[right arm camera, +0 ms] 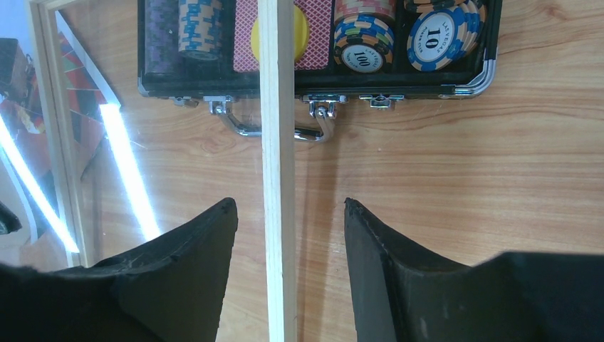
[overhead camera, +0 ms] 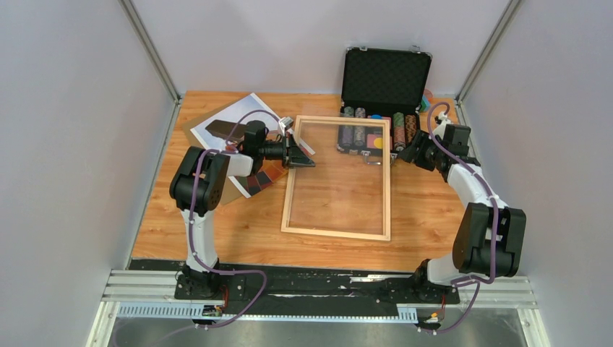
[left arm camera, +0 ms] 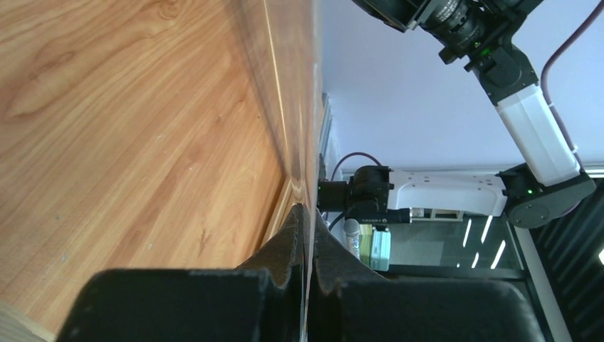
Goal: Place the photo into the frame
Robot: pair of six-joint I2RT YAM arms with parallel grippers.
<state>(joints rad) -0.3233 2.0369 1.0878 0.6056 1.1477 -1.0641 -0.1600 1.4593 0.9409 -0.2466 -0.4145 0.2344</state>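
Over wooden table (overhead camera: 217, 224), left tool (overhead camera: 309, 162) pinches the frame (overhead camera: 336, 233) (right tool (right arm camera: 288, 204), parted, straddles its rail).

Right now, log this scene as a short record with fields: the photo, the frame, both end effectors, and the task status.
frame: held above the table, its far right corner over the chip case
photo: left of the frame, partly under the left arm
left end effector: shut on the frame's left edge near the far corner
right end effector: open, fingers astride the right rail, not touching it
status: photo not yet in the frame
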